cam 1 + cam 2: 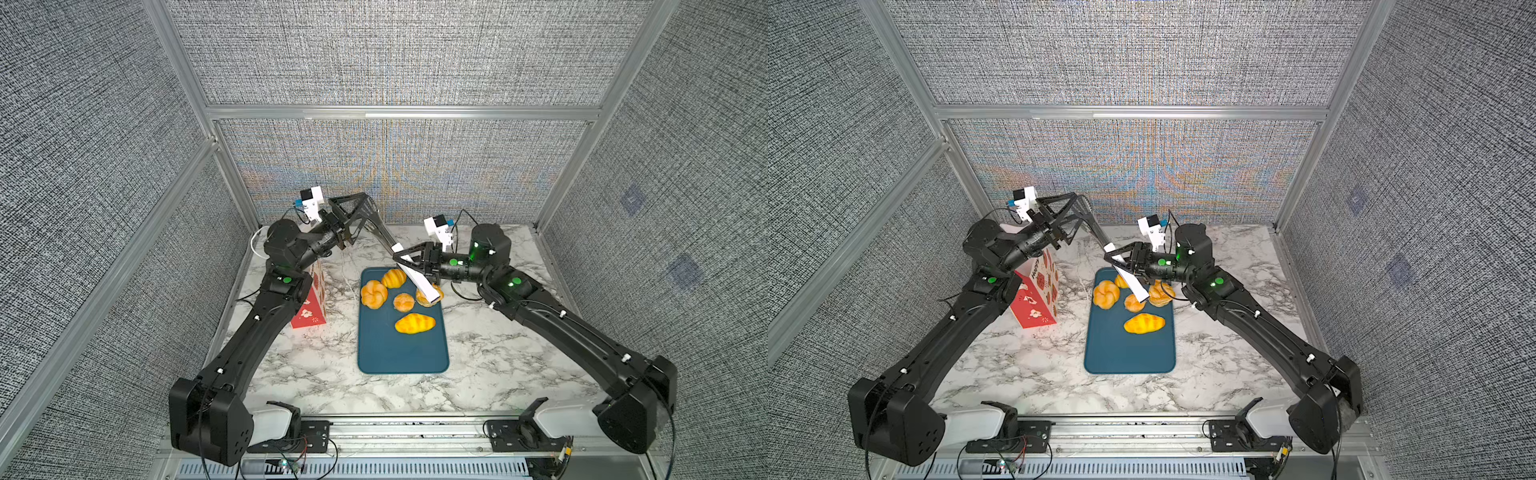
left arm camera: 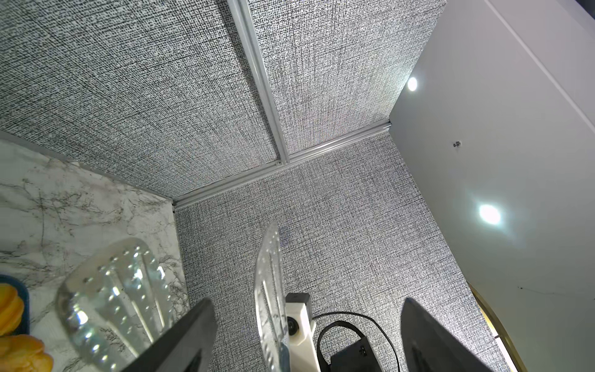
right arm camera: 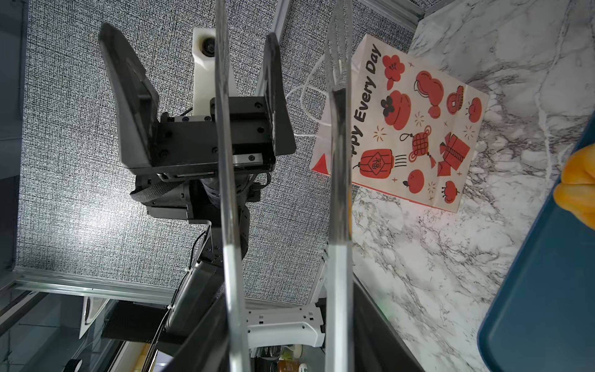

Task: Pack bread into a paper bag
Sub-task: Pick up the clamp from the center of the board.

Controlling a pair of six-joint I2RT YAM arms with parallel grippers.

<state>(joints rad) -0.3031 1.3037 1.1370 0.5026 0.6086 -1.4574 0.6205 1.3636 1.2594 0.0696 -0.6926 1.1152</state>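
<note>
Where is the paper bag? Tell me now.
In a top view, the paper bag stands on the left side of the table, left of the blue tray, partly hidden under the left arm.

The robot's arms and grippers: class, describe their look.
The left arm and right arm are black and boxy, with green dots, white clips, thin black cables. The left gripper and right gripper are black triangular frames, a white camera beside each.

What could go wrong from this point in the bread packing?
The left claw is open, but the tongs reach right up to it; backing away might snag them and twist them in the right claw. The left arm hangs over the bag, so it may knock it or block its mouth. One roll sits at the edge of the tray and could be pushed off.
</note>
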